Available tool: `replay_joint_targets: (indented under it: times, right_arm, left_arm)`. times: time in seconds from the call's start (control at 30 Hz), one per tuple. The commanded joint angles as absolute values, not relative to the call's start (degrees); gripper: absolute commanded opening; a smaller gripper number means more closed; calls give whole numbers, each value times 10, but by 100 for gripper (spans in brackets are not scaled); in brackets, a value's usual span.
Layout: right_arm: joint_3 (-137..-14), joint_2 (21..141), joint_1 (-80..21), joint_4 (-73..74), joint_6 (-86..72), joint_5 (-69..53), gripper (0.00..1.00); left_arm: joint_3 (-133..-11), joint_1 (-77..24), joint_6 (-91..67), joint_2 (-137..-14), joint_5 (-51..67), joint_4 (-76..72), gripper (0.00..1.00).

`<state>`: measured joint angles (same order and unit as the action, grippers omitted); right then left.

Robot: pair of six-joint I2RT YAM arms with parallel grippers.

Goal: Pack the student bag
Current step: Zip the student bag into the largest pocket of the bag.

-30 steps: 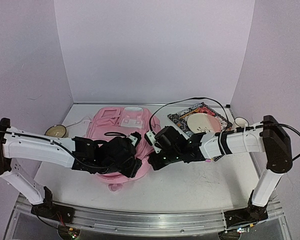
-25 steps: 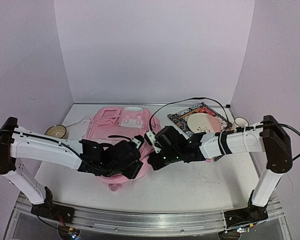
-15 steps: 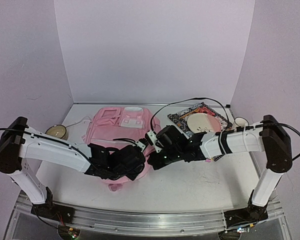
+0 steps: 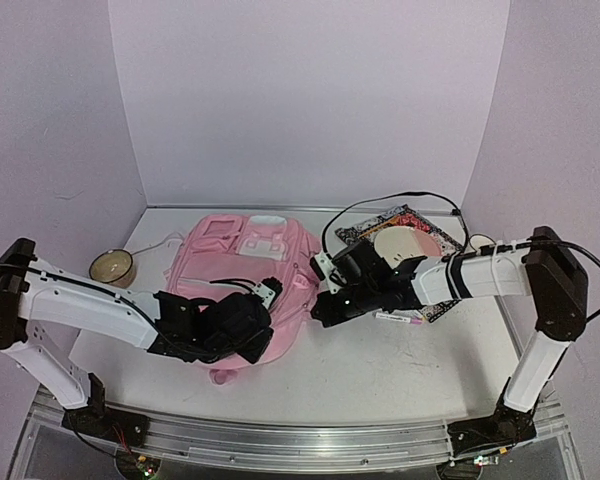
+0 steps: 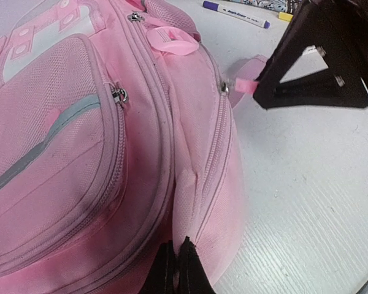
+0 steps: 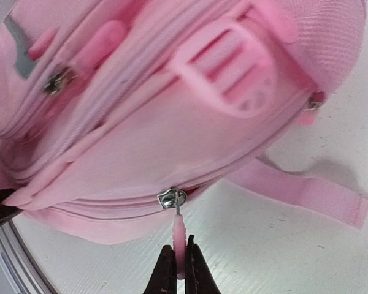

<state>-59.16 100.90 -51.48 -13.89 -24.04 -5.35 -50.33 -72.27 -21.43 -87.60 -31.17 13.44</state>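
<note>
Left pincer closed, pinching a fold of woven fabric at the near edge of the bag. Right pincer closed flat on a soft pink pull tab hanging from a metal slider. Bag: padded, rounded, lying flat mid-table.

- Bare table across the lower middle and lower right is open for passage.
- The student bag, left arm and right arm block the centre.
- A patterned book crowds the upper right.
</note>
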Motion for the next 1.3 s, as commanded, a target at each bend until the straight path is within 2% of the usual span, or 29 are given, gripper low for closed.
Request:
replay_joint_targets:
  times: [0.0,0.33,0.67,0.8,0.83,1.07,1.27]
  right_arm:
    - [-593,982,-477,-145,-223,-41,0]
    - [-628,1034,-454,-144,-200,-45,0]
    - [-676,1071,-440,-144,-192,0,0]
    - [-682,1063,-440,-143,-187,-33,5]
    - [-677,1057,-440,-143,-188,-47,8]
    - [-608,972,-448,-147,-197,-98,32]
    - [-614,954,-453,-152,-156,-183,43]
  left_arm:
    - [-472,-724,-245,-816,-288,157,0]
    - [-465,-724,-265,-783,-248,161,0]
    - [-463,-723,-289,-776,-194,161,0]
    - [-474,-724,-295,-791,-182,160,0]
    - [-478,-724,-298,-794,-181,160,2]
    - [-503,-724,-312,-774,-198,162,31]
    - [-531,-705,-312,-743,-239,214,52]
